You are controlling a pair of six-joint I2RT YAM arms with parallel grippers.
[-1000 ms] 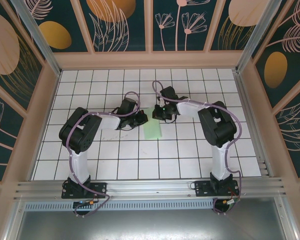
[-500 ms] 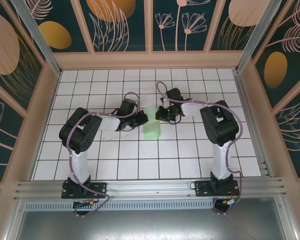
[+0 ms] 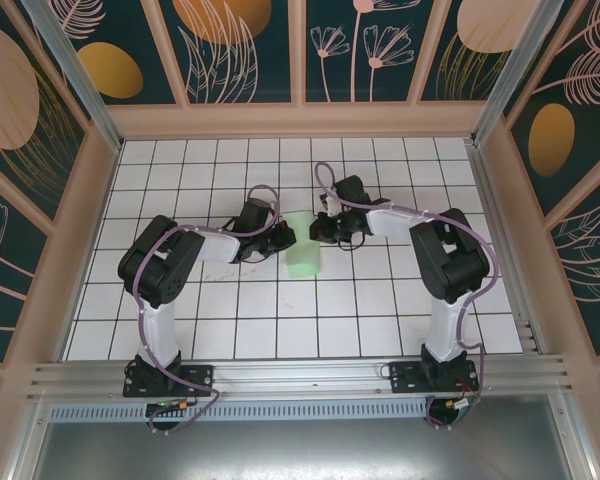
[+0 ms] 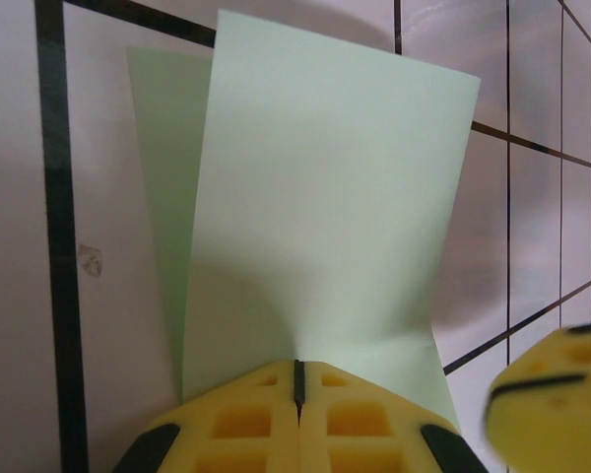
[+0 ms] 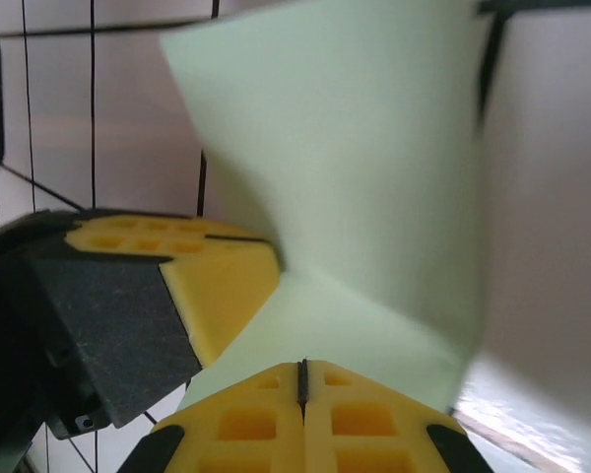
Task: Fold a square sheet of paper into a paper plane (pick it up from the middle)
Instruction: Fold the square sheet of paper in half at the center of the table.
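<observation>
Top view: a square sheet of paper (image 3: 303,248), pale mint-green, is held over the middle of the white gridded surface (image 3: 230,320). It is doubled over and bowed rather than lying flat. The left gripper (image 3: 278,238) meets the sheet's left edge, and the right gripper (image 3: 318,228) meets its right edge, near the far end of the sheet. Both arms reach inward toward the sheet from either side.

Left wrist view: the left gripper (image 4: 297,379) has its yellow fingers (image 4: 246,424) pressed together, with the sheet's (image 4: 315,217) near edge pinched in the seam between them. Two layers of paper rise from the pinch: a broad front panel and a narrower, darker strip behind it on the left. The black grid lines of the surface (image 4: 103,345) run behind the sheet. One yellow finger (image 4: 557,394) of the right gripper stands just beside the sheet's lower right corner.

Right wrist view: the right gripper (image 5: 302,379) likewise has its fingers (image 5: 355,424) together, clamped on the sheet (image 5: 364,177), which curves upward from the pinch. One finger of the left gripper (image 5: 222,281) touches the sheet's left edge.
</observation>
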